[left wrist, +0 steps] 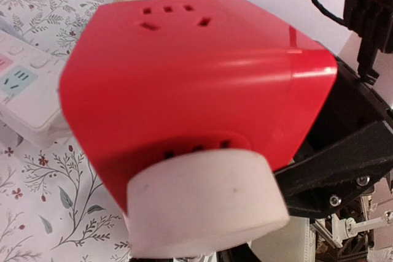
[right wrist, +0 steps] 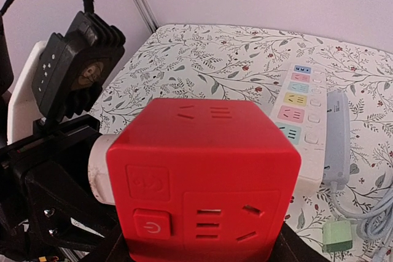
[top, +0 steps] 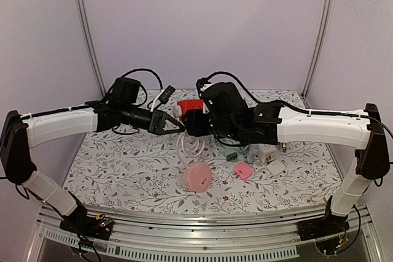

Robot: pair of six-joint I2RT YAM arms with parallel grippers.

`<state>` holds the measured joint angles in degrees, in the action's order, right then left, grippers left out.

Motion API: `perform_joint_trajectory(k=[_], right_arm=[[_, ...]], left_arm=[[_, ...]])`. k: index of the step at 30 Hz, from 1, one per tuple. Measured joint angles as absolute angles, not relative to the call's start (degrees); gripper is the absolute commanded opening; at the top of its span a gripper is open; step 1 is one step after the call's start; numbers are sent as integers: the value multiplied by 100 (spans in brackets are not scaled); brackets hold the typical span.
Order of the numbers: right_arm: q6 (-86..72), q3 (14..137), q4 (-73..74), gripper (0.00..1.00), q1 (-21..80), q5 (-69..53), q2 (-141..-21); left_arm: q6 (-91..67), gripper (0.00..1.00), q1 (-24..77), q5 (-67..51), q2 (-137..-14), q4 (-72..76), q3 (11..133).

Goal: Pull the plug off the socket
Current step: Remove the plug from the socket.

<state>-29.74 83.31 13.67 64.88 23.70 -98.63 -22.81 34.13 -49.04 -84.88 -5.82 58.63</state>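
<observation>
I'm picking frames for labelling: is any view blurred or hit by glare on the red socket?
Left wrist: glare streak across the red socket cube, white plug soft. Right wrist: cube sharp, no glare. Top external: evenly lit, cube small.

The red socket cube is hanging up off the table, squeezed in the right gripper. Its power button is facing that gripper. The round white plug is sticking into the cube's side, pushed right in, and is sitting just above the left gripper's fingertips.
</observation>
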Motion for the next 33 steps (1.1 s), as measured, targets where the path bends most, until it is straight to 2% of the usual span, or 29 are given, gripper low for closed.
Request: perform_joint_trajectory(k=[5,24,33], right_arm=[[-2956,8331,1369,9,6488,2477,-9865],[-1667,8040,1037,8,6573,2932,-9865],[-1684,8025,987,7,6584,2969,-9865]], left_arm=[[-2250,0,3415,-4829,-8486,-561,5854],[-2206,0,3385,-4781,-8477,-681,5767],[-2211,0,3385,-4751,-8423,-668,5734]])
